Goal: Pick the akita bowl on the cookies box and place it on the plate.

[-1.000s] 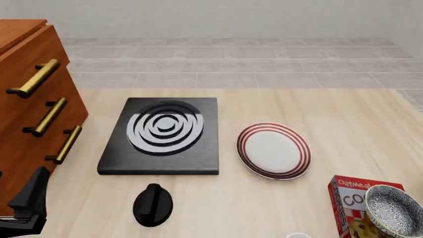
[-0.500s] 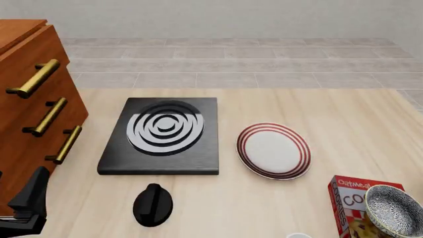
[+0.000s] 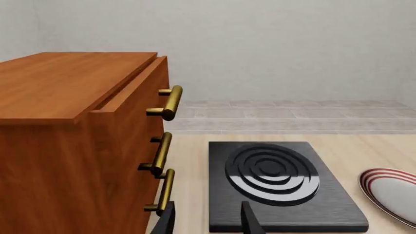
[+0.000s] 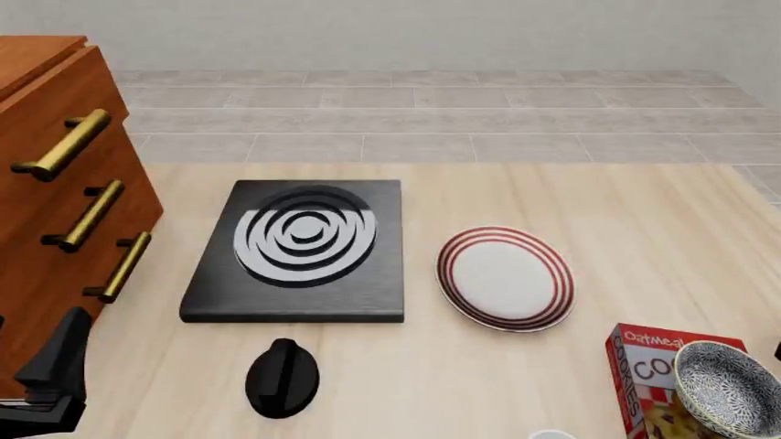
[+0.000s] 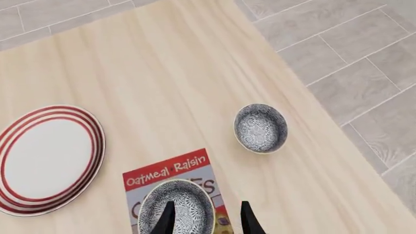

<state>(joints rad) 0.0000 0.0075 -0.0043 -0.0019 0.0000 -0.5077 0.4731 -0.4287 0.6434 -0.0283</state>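
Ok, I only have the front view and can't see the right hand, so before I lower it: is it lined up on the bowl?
Observer: Roughly. In its wrist view the right hand is open, fingers showing either side of the right rim of the akita bowl on the cookies box.
Operator: Anything nearby outside my frame?
Observer: A second bowl, same pattern, on the table near its right edge, apart from the box.
Operator: The left hand?
Observer: The left hand is open, facing the stove.

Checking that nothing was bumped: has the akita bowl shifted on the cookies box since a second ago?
No. The akita bowl sits at the same spot on the cookies box in the front view.
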